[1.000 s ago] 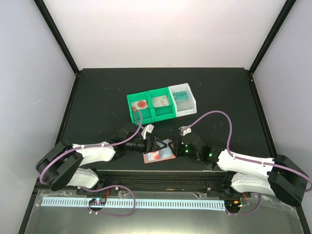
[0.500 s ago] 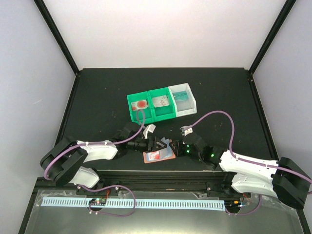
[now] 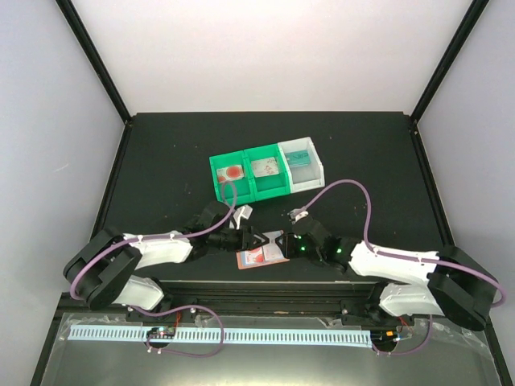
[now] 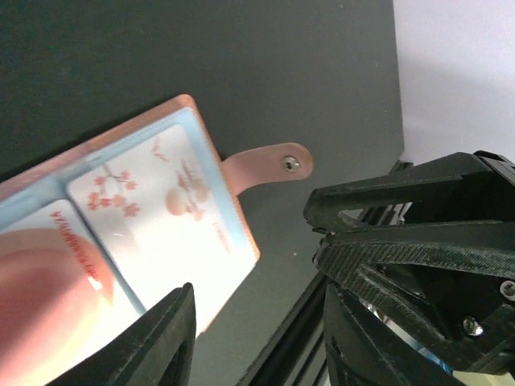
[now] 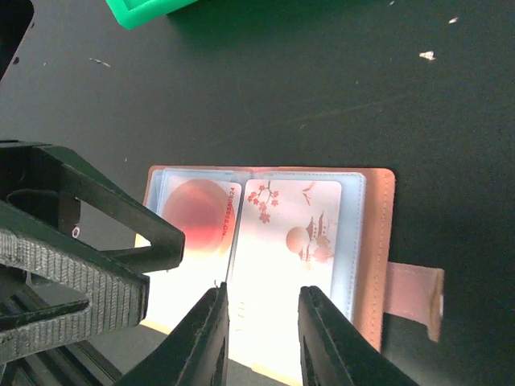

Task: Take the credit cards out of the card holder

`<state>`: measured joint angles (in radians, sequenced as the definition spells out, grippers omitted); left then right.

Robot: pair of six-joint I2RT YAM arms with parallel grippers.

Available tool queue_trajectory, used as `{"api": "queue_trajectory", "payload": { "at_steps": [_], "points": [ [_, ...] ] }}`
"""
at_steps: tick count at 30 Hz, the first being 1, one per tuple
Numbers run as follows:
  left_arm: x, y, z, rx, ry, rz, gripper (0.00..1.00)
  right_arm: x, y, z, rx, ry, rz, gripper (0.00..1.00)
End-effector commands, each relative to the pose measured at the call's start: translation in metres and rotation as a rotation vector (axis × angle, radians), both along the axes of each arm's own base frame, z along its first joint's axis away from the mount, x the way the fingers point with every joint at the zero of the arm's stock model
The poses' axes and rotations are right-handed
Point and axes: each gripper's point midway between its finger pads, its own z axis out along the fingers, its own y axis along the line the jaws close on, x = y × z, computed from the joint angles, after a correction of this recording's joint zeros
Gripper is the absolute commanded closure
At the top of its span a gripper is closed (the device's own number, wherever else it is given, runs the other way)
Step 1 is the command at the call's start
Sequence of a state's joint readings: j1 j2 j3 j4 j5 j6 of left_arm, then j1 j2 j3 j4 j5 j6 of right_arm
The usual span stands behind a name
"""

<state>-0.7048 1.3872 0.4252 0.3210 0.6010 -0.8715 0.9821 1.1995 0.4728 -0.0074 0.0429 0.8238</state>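
**Top external: card holder (image 3: 261,257) open between both pincers, two cards inside**

Shows the holder flat on the table (image 3: 161,161), close to the front edge, pale blue pockets up, long axis running roughly left to right. Puts the left gripper (image 3: 257,239) and the right gripper (image 3: 280,244) over its middle, tips nearly meeting above it. Leaves the trays (image 3: 269,186) well apart, farther back, with what looks like a card in each compartment.

Seen from the right wrist: finds the blossom card (image 5: 294,233) in the right-hand pocket, directly under that pincer. Fingers part-way apart, astride the card's near edge, clamping nothing that can be made out. Places the red-disc card (image 5: 197,217) in the left-hand pocket, beneath the tip of the left pincer. Sets the tab (image 5: 414,293) out on the right, away from the left arm.

Seen from the left wrist: jaws apart there too, the holder's near corner low between them, nothing grasped as far as can be told.

Judged, not seen: right arm nearer to the blossom card, left arm nearer to the red-disc card. Probably calls for one pincer to pin the leather while the other draws a card. Cannot tell which way the pockets open.

Writing: one red line of print along the red-disc card's inner edge, perhaps starting "NO" and then digits, too small to trust. No brand or bank name legible anywhere.
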Motion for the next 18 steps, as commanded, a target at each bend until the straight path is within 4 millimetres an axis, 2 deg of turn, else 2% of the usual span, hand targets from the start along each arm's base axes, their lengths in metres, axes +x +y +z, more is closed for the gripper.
{"api": "queue_trajectory", "payload": {
  "at_steps": [1, 10, 18],
  "points": [
    [0.008, 0.011, -0.008, 0.025, -0.008, 0.047, 0.56, 0.005, 0.013, 0.003, -0.008, -0.012, 0.034, 0.78],
    [0.008, 0.012, -0.017, 0.024, 0.005, 0.043, 0.58, 0.007, 0.014, -0.02, -0.065, 0.031, 0.022, 0.84],
    [0.007, 0.016, -0.028, 0.042, 0.022, 0.056, 0.57, 0.004, 0.011, -0.038, -0.1, 0.063, 0.017, 0.85]
  ]
}}
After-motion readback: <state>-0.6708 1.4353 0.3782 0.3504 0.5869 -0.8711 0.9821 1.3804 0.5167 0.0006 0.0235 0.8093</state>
